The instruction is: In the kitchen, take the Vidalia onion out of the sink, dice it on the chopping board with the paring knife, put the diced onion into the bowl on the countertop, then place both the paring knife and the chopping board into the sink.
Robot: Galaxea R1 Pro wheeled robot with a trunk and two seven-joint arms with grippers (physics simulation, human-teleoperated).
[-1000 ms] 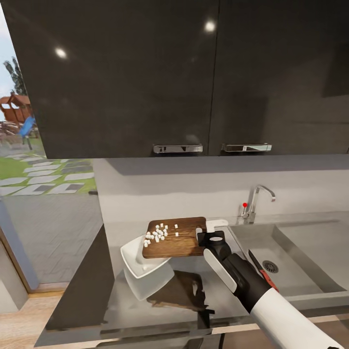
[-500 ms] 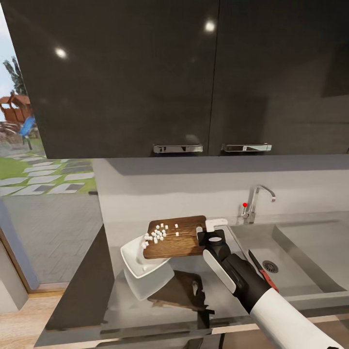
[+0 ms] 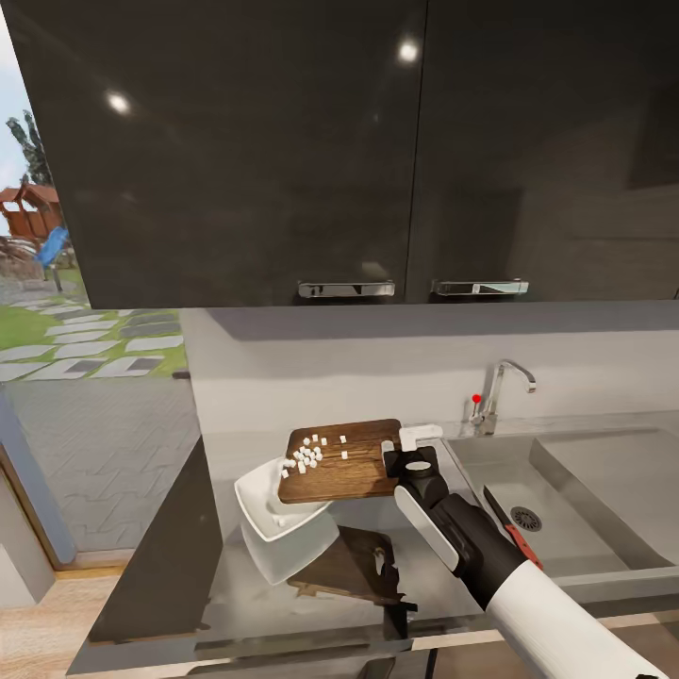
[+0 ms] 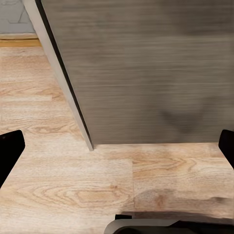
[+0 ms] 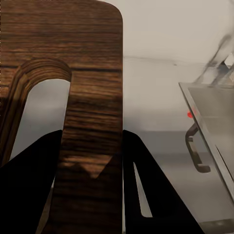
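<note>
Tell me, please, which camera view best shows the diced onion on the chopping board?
The head view: the diced onion lies as white cubes near the lower end of the tilted chopping board, above the bowl. The right wrist view shows the board's slotted end between the right gripper fingers; the left wrist view shows wooden floor.

- The counter (image 3: 189,528) lies bare left of the bowl (image 3: 273,523).
- The chopping board (image 3: 344,462) overhangs the bowl's rim, blocking entry from the right.
- The tap (image 3: 500,391) stands behind the open sink (image 3: 575,509).
</note>
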